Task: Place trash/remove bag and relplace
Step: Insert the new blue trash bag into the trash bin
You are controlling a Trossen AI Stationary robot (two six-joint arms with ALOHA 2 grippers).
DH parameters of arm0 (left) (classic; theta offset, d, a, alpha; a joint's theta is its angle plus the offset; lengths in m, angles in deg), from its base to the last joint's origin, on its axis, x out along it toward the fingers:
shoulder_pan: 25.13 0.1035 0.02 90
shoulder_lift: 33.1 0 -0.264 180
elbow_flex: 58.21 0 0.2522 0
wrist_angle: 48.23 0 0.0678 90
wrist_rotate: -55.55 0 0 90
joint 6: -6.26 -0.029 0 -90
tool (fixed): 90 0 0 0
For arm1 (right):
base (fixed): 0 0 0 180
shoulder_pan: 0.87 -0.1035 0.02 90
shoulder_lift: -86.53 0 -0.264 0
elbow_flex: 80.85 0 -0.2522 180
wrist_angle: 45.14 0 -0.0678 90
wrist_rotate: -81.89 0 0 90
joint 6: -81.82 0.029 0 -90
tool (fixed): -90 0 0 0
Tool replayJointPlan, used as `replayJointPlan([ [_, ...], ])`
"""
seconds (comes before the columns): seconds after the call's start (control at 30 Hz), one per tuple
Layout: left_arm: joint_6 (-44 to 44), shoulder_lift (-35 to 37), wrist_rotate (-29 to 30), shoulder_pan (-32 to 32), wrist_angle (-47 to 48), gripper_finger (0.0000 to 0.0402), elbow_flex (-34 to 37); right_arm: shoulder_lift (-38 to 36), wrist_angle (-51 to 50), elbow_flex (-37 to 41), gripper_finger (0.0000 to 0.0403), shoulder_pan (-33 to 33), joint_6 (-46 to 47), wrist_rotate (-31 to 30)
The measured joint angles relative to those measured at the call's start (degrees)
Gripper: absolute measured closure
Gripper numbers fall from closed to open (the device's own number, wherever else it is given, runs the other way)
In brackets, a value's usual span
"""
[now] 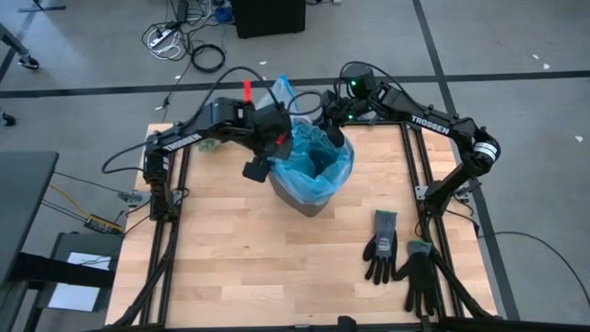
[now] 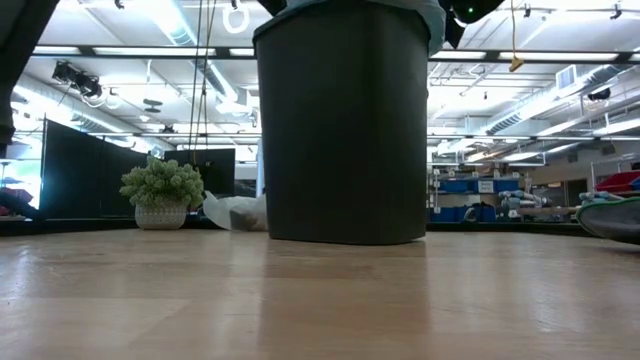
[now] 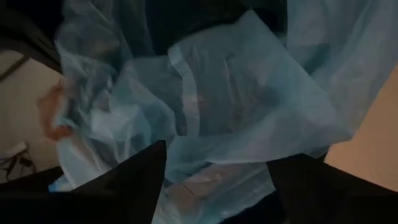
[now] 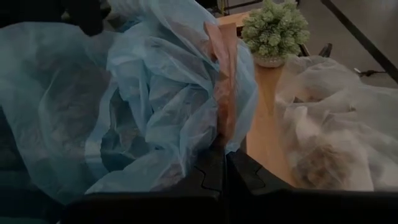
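A black bin (image 1: 312, 205) (image 2: 345, 120) stands mid-table, lined with a light-blue translucent plastic bag (image 1: 318, 161) whose edge drapes over the rim. My left gripper (image 1: 277, 148) (image 3: 217, 155) hangs open over the bin's left rim, pointing steeply down, with a fold of blue plastic (image 3: 236, 106) in front of and between its fingers. My right gripper (image 1: 334, 134) (image 4: 224, 152) is at the far rim, shut on the blue bag's orange strip. The bag (image 4: 329, 118) (image 2: 235, 212), grey-white and crinkly, lies on the table behind the bin, with brownish trash (image 4: 317, 163) showing through it. My left gripper may or may not touch the blue plastic; I cannot tell. My right gripper pinches the orange strip (image 4: 222, 127) at the blue bag's edge between its two shut fingers. It comes in from the table's far right, slanting slightly down. The strip and the gathered plastic stand up beyond the fingertips.
A small potted green plant (image 4: 273, 25) (image 2: 160, 192) stands at the table's far left, behind the bin. Two black gloves (image 1: 383, 244) (image 1: 419, 277) lie on the wood near the right front corner. Bare wood stretches in front of the bin.
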Motion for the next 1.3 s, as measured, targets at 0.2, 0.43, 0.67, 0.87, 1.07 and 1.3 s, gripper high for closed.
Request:
replayJointPlan([
  [0.2, 2.37, 0.00, -0.84, 0.57, 2.21, 0.0148, -0.02, 0.00, -0.20, 0.00, 0.0403, 0.00, -0.02, -0.02],
  [0.43, 3.63, 0.00, -0.93, 1.79, 2.14, 0.0210, -0.02, 0.00, -0.34, 0.00, 0.0403, -0.08, 0.02, 0.04],
  [0.67, 6.73, 0.00, -0.16, 1.59, 2.12, 0.0286, -0.02, 0.00, -0.41, 0.00, 0.0403, -0.09, 0.50, 0.09],
  [0.87, 12.49, 0.55, 2.40, 0.35, 2.13, 0.0338, -0.05, -0.53, -1.09, 0.00, 0.0403, -0.09, 0.88, 0.93],
  [1.07, 19.79, 2.51, 2.39, -1.78, 2.13, 0.0361, -0.17, -2.85, -4.52, 0.00, 0.0403, 0.05, 0.42, 1.15],
  [1.3, 32.70, 5.60, 2.32, -3.52, 2.10, 0.0362, -0.22, -4.68, -8.72, -0.02, 0.0403, 0.46, -0.61, 0.93],
])
